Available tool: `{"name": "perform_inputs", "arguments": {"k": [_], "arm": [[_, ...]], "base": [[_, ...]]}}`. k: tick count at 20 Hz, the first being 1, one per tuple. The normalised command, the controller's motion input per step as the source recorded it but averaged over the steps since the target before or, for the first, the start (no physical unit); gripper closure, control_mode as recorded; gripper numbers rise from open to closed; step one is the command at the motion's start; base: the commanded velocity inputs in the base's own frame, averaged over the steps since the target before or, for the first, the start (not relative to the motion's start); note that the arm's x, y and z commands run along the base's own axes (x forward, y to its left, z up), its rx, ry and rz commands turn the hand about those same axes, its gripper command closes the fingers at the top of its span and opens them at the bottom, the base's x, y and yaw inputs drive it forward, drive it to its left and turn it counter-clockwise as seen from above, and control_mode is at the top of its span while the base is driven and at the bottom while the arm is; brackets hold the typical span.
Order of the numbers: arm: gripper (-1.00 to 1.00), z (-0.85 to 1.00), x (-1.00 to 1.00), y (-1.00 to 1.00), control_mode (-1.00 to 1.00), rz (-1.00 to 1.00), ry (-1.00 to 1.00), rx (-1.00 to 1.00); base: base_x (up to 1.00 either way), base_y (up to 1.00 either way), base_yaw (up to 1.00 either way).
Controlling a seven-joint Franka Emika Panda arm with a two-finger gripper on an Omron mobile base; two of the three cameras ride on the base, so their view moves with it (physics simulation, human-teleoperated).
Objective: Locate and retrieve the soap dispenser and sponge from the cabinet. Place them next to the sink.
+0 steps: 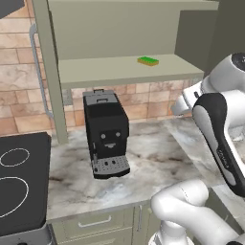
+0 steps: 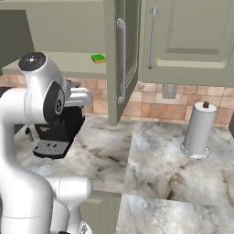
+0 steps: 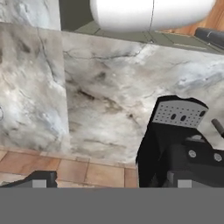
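Note:
The green sponge lies flat on the inner shelf of the open sage-green cabinet, towards the shelf's right end. From the right base view the sponge sits just left of the swung-out cabinet door. My gripper is open, its two dark fingertips wide apart with nothing between them. It points down at the marble counter beside the coffee machine, well below the shelf. The soap dispenser and the sink are out of view.
A black coffee machine stands on the counter under the shelf. A black cooktop lies to the left. A paper towel roll stands at the right, under a closed wall cabinet. My white arm crosses in front of the machine.

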Motion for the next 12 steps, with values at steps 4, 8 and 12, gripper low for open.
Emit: {"name": "perform_inputs", "arguments": {"k": [4, 8, 12], "arm": [[-1.00, 0.35, 0.08, 0.01, -1.00, 0.00, -0.03, 0.00], [-1.00, 0.18, 0.16, 0.00, -1.00, 0.00, -0.06, 0.00], [-1.00, 0.14, 0.26, 0.00, -1.00, 0.00, -0.06, 0.00]], "base": [[0.00, 0.00, 0.00], [0.00, 0.00, 0.00], [0.00, 0.00, 0.00]]}}
